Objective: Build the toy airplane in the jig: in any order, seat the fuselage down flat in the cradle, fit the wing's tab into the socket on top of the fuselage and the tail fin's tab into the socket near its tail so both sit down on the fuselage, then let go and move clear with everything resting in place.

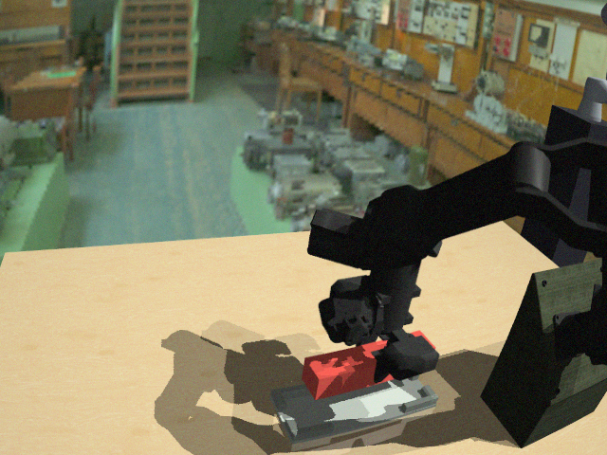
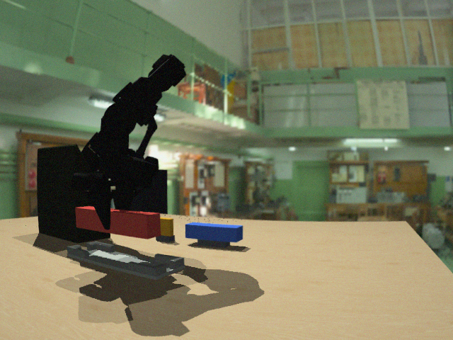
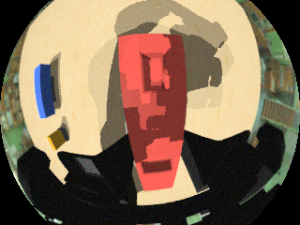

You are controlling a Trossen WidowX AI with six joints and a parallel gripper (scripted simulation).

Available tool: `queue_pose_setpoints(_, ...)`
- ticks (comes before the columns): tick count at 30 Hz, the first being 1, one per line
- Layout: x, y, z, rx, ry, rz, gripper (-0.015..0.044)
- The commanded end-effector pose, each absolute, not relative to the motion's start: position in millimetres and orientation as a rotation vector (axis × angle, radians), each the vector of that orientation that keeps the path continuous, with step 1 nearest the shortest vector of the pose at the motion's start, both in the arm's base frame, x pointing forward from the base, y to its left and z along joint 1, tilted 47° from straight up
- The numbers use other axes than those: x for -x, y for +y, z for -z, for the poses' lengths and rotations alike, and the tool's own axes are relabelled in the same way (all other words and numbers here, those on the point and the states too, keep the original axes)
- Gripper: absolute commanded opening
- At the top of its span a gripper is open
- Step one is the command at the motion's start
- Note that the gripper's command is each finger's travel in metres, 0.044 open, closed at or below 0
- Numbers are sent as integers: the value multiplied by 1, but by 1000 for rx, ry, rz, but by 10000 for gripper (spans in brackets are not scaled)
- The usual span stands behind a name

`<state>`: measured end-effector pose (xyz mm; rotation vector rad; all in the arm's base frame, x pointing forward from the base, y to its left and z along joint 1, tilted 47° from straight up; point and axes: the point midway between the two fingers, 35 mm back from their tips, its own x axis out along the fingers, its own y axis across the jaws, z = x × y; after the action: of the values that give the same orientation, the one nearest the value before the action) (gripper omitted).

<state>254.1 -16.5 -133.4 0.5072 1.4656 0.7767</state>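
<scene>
A black robot arm reaches down over a pale wooden surface. Its claw grips a long red fuselage by its sides, leaving the top face and its two sockets uncovered, presumably so the other parts can go in later. The fuselage is roughly level, above the grey cradle and apart from it, lined up roughly along its length; lowering it straight down looks like the next move. A crooked descent could catch a raised edge.

The blue wing and the yellow tail fin each sit on a small dark stand, probably to keep them raised for grasping. Neither is fitted yet.

Neither wing nor fin can be made out in the top view. In the exterior view the fuselage overlaps part of the fin, and the arm is nearly a silhouette. The wrist view hides the cradle under the fuselage, and no tabs can be made out.
</scene>
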Motion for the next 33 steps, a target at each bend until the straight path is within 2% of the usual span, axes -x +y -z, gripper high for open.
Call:
queue_pose_setpoints(1,-255,-17,135,-499,1462,-779,196)
queue_pose_setpoints(31,-252,11,162,-500,1462,-780,196)
queue_pose_setpoints(33,-253,10,161,-493,1461,-784,183)
